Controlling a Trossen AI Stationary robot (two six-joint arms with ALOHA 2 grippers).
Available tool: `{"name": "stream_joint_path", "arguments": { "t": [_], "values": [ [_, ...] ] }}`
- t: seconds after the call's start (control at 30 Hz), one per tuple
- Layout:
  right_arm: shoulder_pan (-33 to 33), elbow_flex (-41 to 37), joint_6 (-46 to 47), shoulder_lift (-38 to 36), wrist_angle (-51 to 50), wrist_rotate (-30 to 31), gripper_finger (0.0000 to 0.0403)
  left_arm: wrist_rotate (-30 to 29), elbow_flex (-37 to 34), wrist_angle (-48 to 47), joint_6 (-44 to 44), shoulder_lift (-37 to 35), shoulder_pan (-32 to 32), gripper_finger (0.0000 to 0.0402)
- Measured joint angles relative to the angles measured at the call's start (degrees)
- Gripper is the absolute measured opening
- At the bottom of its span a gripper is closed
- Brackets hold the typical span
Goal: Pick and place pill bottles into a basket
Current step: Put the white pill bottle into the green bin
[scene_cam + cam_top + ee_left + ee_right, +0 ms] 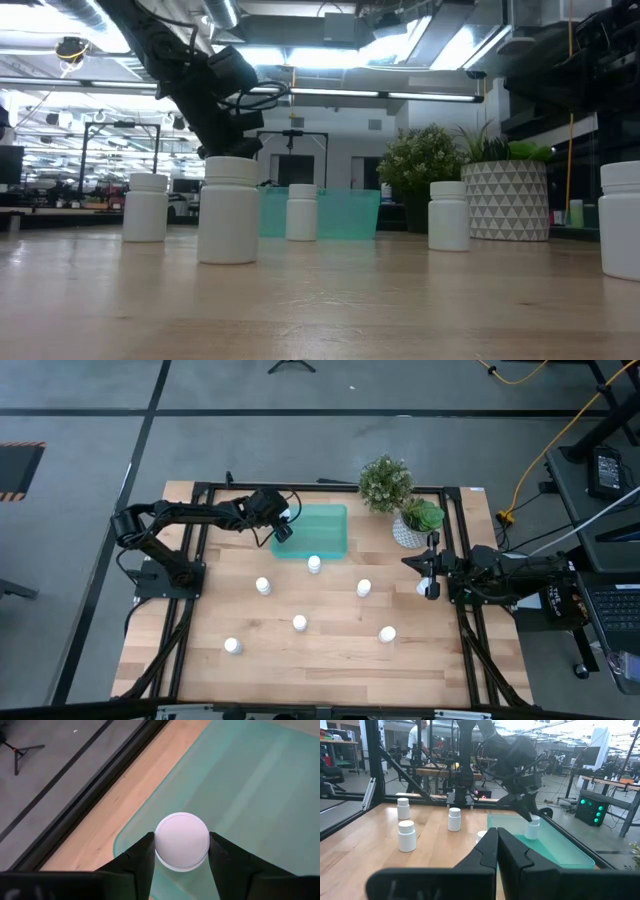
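Note:
The teal basket (325,535) lies at the table's far middle. My left gripper (284,532) hangs over the basket's left end, opening around one white pill bottle (182,841), which also shows in the right wrist view (533,828). Several more bottles stand upright on the wood, among them one just in front of the basket (314,564), one to its left (262,587) and one to its right (364,588). My right gripper (432,575) is shut and empty at the table's right side, beside another bottle (421,588). My left gripper has the bottle between its two fingers, one on either side at the cap's rim (159,845). The fingers come from above, pointing down. The bottle stands upright over the basket's floor (250,785). I cannot tell whether its base touches the floor.
A white patterned plant pot (408,530) and a bushy plant (385,482) stand at the far right, just behind my right gripper. A black frame rail (320,487) runs round the table. Bare wood lies between the standing bottles at the near side.

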Motion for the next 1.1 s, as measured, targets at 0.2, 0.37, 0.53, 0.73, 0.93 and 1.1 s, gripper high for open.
{"name": "stream_joint_path", "arguments": {
  "t": [0.2, 0.37, 0.53, 0.73, 0.93, 1.1],
  "values": [
    [0.0, 0.0, 0.0, 0.0, 0.0, 0.0, 0.0010, 0.1, 0.0, 0.0, -0.5, 0.0, 0.0, 0.0176],
    [0.0, 0.0, 0.0, 0.0, 0.0, 0.0, 0.0010, 0.1, 0.0, 0.0, -0.5, 0.0, 0.0, 0.0177],
    [0.0, 0.0, 0.0, 0.0, 0.0, 0.0, 0.0010, 0.1, 0.0, 0.0, -0.5, 0.0, 0.0, 0.0179],
    [0.0, 0.0, 0.0, 0.0, 0.0, 0.0, 0.0010, 0.1, 0.0, 0.0, -0.5, 0.0, 0.0, 0.0189],
    [0.0, 0.0, 0.0, 0.0, 0.0, 0.0, 0.0010, 0.3, 0.0, 0.0, -0.5, 0.0, 0.0, 0.0191],
    [0.0, 0.0, 0.0, 0.0, 0.0, 0.0, 0.0010, 0.5, 0.0, 0.2, 0.2, 0.0, 0.0, 0.0191]
  ]
}}
